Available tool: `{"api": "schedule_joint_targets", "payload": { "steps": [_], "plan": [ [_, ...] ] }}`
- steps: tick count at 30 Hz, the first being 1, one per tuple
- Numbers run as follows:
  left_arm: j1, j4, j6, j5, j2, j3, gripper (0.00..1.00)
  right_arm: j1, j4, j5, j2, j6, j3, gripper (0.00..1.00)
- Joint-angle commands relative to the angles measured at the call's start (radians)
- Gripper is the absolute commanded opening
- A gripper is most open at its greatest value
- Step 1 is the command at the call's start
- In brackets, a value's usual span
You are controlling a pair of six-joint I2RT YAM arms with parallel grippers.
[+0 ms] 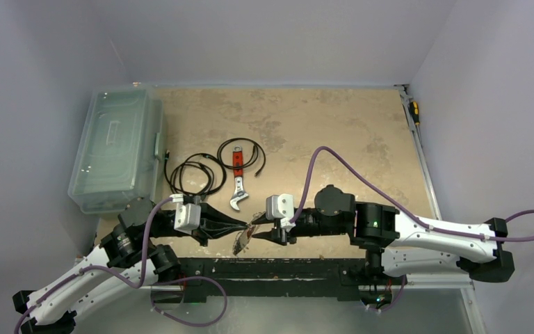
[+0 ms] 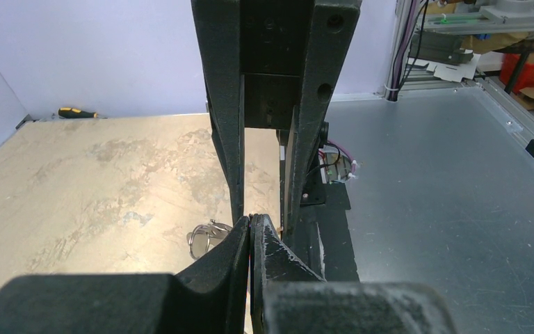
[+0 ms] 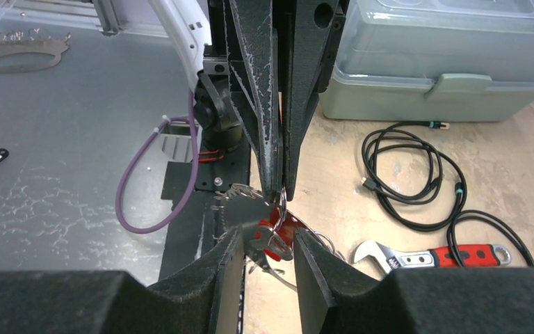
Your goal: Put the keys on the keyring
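A bunch of small silvery keys (image 3: 245, 203) with a red tag hangs well above the table's near edge, off the thin wire keyring (image 3: 282, 200). My left gripper (image 3: 278, 192) reaches in from the side, shut, pinching the keyring wire at its tips. My right gripper (image 3: 269, 234) is open, with the hanging keys between its fingers and touching neither. In the top view both grippers meet tip to tip, left gripper (image 1: 245, 224) and right gripper (image 1: 256, 235), over the keys (image 1: 242, 243). In the left wrist view the left gripper (image 2: 250, 217) is shut, and the keys (image 2: 205, 236) show just left of it.
A red-handled wrench (image 1: 237, 182) lies behind the grippers. Two black coiled cables (image 1: 196, 174) lie near it. A translucent plastic box (image 1: 118, 146) stands at the far left. A screwdriver (image 1: 414, 111) lies at the far right edge.
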Motion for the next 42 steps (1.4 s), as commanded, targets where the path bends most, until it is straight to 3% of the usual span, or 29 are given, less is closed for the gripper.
{"api": "schedule_joint_targets", "payload": {
  "steps": [1,11,17,27,35,42],
  "plan": [
    [0.007,0.047,-0.011,0.001,-0.009,0.005,0.00,-0.001,0.057,0.018,0.003,-0.014,0.041,0.36],
    [0.007,0.046,-0.012,-0.001,-0.011,0.007,0.00,-0.001,0.080,-0.004,0.027,-0.014,0.051,0.24],
    [0.007,0.046,-0.013,-0.002,-0.014,0.005,0.00,-0.001,0.085,-0.007,0.039,-0.014,0.053,0.09],
    [0.007,0.036,-0.004,-0.008,-0.021,0.006,0.00,-0.001,0.094,-0.012,0.031,-0.024,0.061,0.00],
    [0.007,0.013,0.020,-0.003,-0.026,0.012,0.00,-0.001,0.058,-0.048,0.018,-0.057,0.080,0.00],
    [0.007,-0.052,0.062,-0.025,-0.039,0.045,0.42,-0.001,-0.120,-0.033,0.041,-0.089,0.162,0.00]
  ]
}}
